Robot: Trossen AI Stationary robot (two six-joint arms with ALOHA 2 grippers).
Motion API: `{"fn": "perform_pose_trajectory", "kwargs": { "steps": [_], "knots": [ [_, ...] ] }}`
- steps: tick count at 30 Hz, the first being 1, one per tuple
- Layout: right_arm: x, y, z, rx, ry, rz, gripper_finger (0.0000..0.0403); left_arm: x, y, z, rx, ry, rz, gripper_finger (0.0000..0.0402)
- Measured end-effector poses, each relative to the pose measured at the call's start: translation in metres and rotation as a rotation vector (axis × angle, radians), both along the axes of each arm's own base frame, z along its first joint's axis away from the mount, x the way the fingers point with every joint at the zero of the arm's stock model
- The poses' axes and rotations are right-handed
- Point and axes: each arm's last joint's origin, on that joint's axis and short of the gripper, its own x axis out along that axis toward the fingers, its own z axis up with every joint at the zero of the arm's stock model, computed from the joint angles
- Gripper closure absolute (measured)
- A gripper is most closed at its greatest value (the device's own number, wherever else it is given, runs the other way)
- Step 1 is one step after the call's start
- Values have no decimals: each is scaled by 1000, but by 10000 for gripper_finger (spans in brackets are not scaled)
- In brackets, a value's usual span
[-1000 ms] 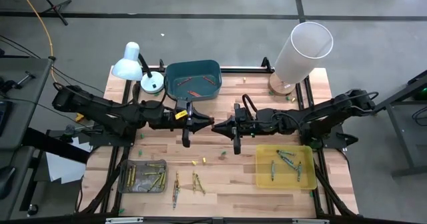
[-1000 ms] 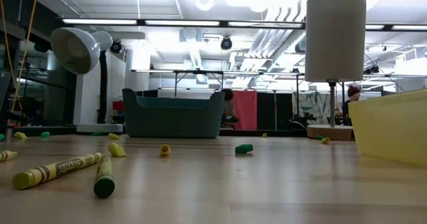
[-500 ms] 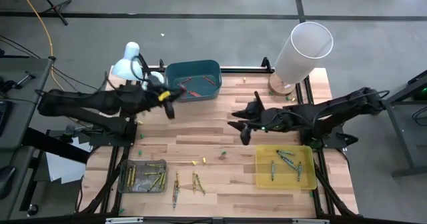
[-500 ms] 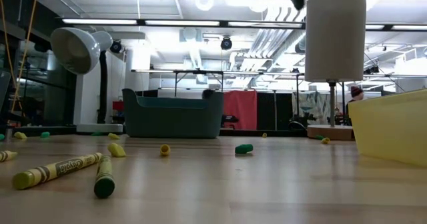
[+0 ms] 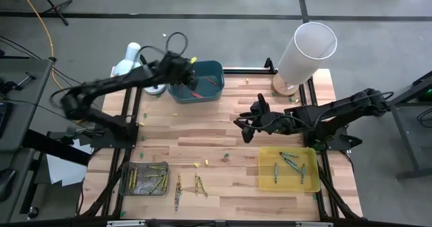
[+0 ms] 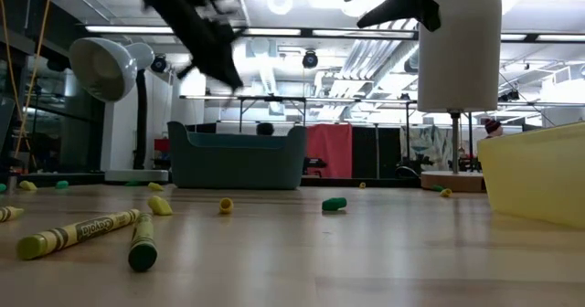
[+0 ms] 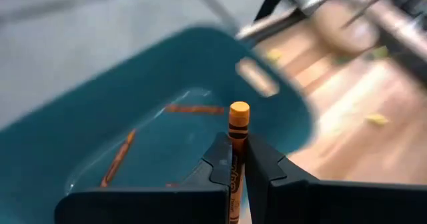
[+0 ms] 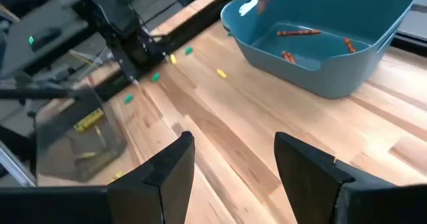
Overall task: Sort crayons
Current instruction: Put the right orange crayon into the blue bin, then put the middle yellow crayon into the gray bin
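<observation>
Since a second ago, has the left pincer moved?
Yes. The left pincer, holding an orange crayon, went from the table's middle to over the teal bin.

A slim orange wax crayon [image 7: 238, 127] shows between dark fingers [image 7: 219, 159] above the deep teal plastic bin [image 5: 196, 80]. Pale striped wooden tabletop [image 5: 223, 129]. Near one corner sits a translucent yellow tray [image 5: 290, 169], near another a grey one [image 5: 144, 179].

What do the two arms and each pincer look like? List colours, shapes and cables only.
Both arms are dark, near-black, jointed segments. The left arm carries a looping black cable near its wrist. The left pincer has two flat black wedge-shaped fingers. The right pincer has two broad, matte black fingers with angled tips.
</observation>
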Motion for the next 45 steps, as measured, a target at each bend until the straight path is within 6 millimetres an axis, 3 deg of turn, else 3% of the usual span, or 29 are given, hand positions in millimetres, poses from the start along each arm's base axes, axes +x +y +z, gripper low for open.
{"fn": "perform_pose_trajectory", "kwargs": {
  "steps": [6,10,14,21,26,28,30,33,36,41,45],
  "knots": [
    [5,1,-5,43,-4,-36,203,32,51,-49,-187,142,81,401],
    [9,2,-12,71,13,-54,203,46,62,-79,-275,226,130,398],
    [12,3,-18,89,29,-58,203,51,66,-92,-316,290,144,369],
    [14,4,-20,70,49,-35,203,53,64,-78,-294,295,122,282],
    [14,4,-20,56,58,-13,203,47,56,-38,-309,176,49,228],
    [14,5,-20,66,56,2,203,41,43,-16,-313,110,-12,216],
    [15,6,-20,80,62,33,203,33,16,10,-270,44,-80,211],
    [15,9,-20,104,71,92,203,16,-38,43,-167,-47,-171,210],
    [14,15,-19,112,62,122,203,-7,-96,62,-95,-177,-248,214],
    [14,27,-16,120,26,164,203,-44,-178,60,-122,-398,-351,223],
    [13,33,-14,125,1,188,203,-61,-215,43,-173,-439,-291,230]
  ]
}}
